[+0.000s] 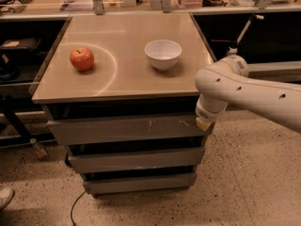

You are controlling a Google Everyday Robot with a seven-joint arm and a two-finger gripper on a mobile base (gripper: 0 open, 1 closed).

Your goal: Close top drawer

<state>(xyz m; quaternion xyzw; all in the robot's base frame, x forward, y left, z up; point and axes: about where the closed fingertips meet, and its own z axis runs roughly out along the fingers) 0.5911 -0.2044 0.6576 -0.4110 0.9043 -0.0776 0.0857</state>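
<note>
The top drawer (127,128) is the widest grey drawer, right under the cabinet's beige top (127,81). Its flat front carries small pale scratches and sticks out only a little past the top's front edge. My white arm comes in from the right. The gripper (203,123) is at the right end of the drawer front, against it. The arm's wrist hides most of the gripper.
A red apple (82,59) and a white bowl (162,54) stand on the cabinet top. Two narrower grey drawer fronts (136,160) lie below the top drawer. Dark shelving stands to the left, a counter behind, speckled floor in front. A shoe (4,197) shows at bottom left.
</note>
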